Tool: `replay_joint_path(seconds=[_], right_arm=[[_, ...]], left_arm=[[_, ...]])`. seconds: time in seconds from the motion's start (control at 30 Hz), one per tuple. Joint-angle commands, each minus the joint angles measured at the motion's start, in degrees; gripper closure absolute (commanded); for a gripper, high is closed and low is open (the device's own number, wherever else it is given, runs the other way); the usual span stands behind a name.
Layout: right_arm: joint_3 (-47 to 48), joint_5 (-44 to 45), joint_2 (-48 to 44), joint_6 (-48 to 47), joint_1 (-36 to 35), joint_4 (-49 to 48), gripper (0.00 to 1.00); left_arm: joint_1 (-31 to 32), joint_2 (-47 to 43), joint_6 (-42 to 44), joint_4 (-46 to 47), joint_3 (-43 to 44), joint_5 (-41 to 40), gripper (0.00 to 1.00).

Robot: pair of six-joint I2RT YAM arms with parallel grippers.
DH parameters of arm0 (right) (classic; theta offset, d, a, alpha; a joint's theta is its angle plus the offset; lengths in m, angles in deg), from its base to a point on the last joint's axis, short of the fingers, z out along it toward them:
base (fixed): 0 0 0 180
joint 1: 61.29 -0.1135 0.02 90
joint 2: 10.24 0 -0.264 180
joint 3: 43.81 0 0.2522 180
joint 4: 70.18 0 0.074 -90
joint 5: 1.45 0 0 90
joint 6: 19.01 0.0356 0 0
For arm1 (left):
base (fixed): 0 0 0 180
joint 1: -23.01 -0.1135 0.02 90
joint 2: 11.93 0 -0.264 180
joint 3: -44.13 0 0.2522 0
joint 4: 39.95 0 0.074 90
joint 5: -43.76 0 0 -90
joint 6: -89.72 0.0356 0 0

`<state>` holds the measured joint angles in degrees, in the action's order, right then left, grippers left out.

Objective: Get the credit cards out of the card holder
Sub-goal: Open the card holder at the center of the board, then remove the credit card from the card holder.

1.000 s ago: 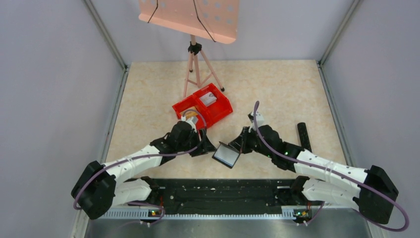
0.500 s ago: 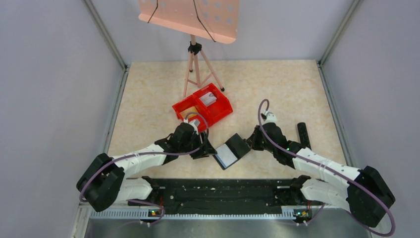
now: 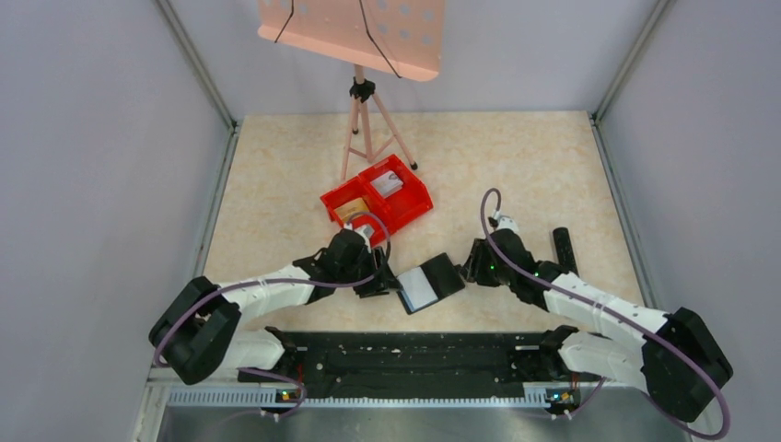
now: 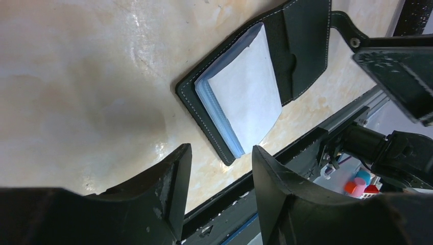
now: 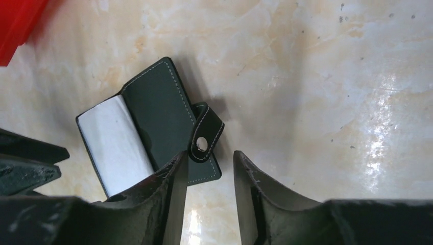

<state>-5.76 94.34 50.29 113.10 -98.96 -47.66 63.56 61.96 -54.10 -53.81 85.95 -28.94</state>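
Note:
The black card holder point(image 3: 430, 283) lies open and flat on the table between my two grippers. Its left half shows a pale see-through pocket stack point(image 4: 245, 102); its right half is a black flap point(image 5: 153, 102) with a small snap tab point(image 5: 207, 133). No tan or orange credit card shows inside it. My left gripper point(image 3: 387, 281) is open and empty just left of the holder point(image 4: 220, 150). My right gripper point(image 3: 467, 267) is open and empty, with its fingertips over the flap's corner beside the tab point(image 5: 209, 154).
A red two-compartment bin point(image 3: 416, 204) stands behind the grippers, with a tan thing point(image 3: 350, 214) in one compartment and a pale flat thing point(image 3: 389, 184) in the other. A pink tripod stand point(image 3: 361, 129) rises behind it. A black bar point(image 3: 564, 249) lies at the right.
The holder's flap, held up in my right gripper, has come down flat on the table. The right gripper has let it go. The left gripper has moved a little nearer.

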Motion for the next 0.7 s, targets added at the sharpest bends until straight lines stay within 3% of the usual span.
replay_joint_path(seconds=[0.0, 0.17, 0.3, 0.47, 0.67], right_arm=[[7.53, -0.95, -4.36, -3.0, 0.5, 6.35, 0.56], [12.38, -2.37, -5.31, -4.72, -1.13, 8.69, 0.41], [16.09, 2.71, -3.85, -4.89, -8.66, 8.59, 0.39], [20.51, 6.74, 5.07, -4.23, -19.35, 4.96, 0.4], [23.1, 10.75, 16.16, -4.6, -24.18, 3.75, 0.31]], left_arm=[[0.23, -3.82, 2.13, -3.35, 2.67, -4.16, 0.48], [0.24, -12.26, 4.44, -10.85, 3.46, -13.65, 0.46], [0.23, -18.83, 6.09, -16.44, 4.5, -21.27, 0.44], [0.16, -25.21, 6.62, -22.96, 6.24, -27.0, 0.43], [0.17, -31.52, 7.7, -26.38, 5.83, -32.99, 0.43]])
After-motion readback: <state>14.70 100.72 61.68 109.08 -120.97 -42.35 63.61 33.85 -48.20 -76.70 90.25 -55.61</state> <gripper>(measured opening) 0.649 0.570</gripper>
